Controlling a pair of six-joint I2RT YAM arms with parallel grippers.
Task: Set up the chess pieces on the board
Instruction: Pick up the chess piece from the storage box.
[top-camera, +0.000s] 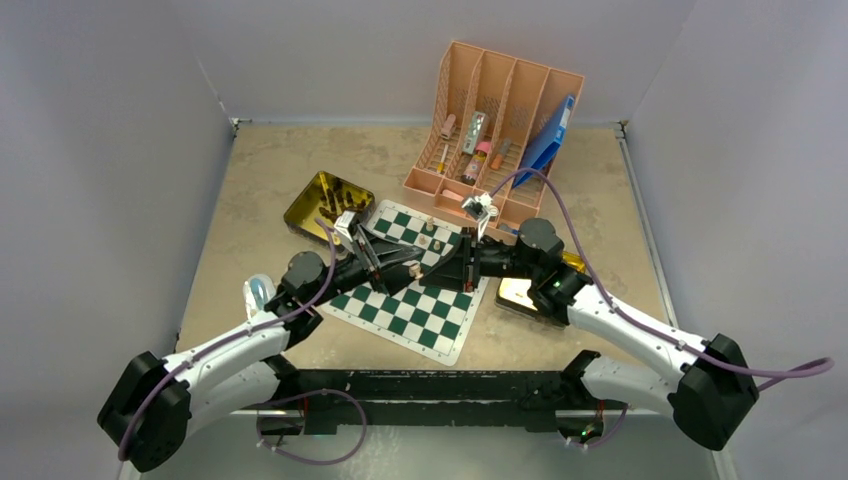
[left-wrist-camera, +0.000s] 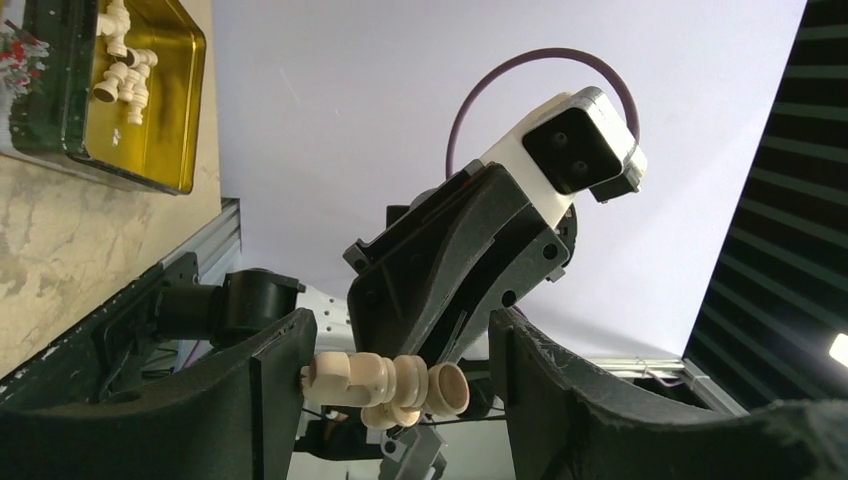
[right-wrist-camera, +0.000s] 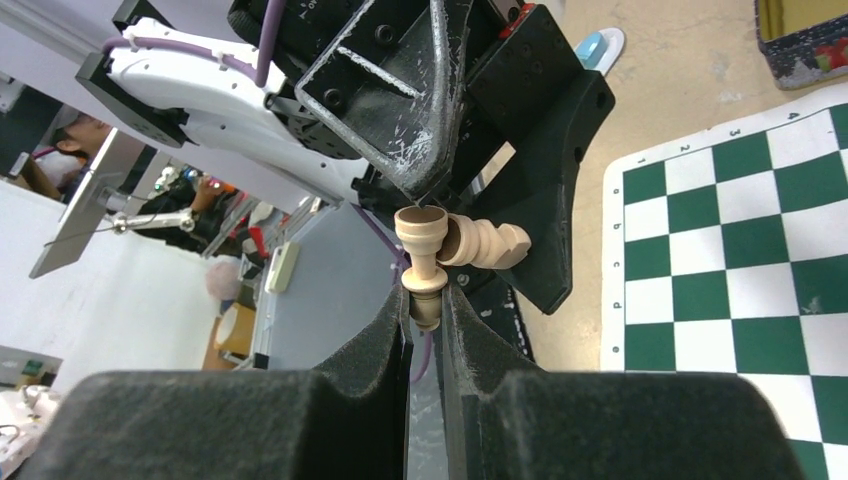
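Both arms reach in over the board (top-camera: 420, 318), a green-and-white checked mat lying at a slant in the middle of the tan table (top-camera: 260, 170). Their black grippers meet above its centre and hide several squares from the overhead camera. The right gripper (right-wrist-camera: 427, 300) has its fingers drawn almost together on the head of a pale piece (right-wrist-camera: 422, 255), which it holds in the air with the base pointing away from the wrist. The left gripper (left-wrist-camera: 400, 360) has its jaws spread wide. A second pale piece (left-wrist-camera: 385, 380) lies crosswise in that gap, its top against one finger (left-wrist-camera: 270, 400) and its base short of the other, right beside the held piece. A few pale chess pieces (top-camera: 433, 232) stand on the far squares of the board. A gold tin (top-camera: 322, 200) sits off the board's far left corner, and a second gold tin (top-camera: 515, 295), partly under the right arm, holds loose pale pieces (left-wrist-camera: 125, 65). A pink desk organizer (top-camera: 500, 110) stands beyond the board, and a tape roll (top-camera: 258, 292) lies by the left arm.
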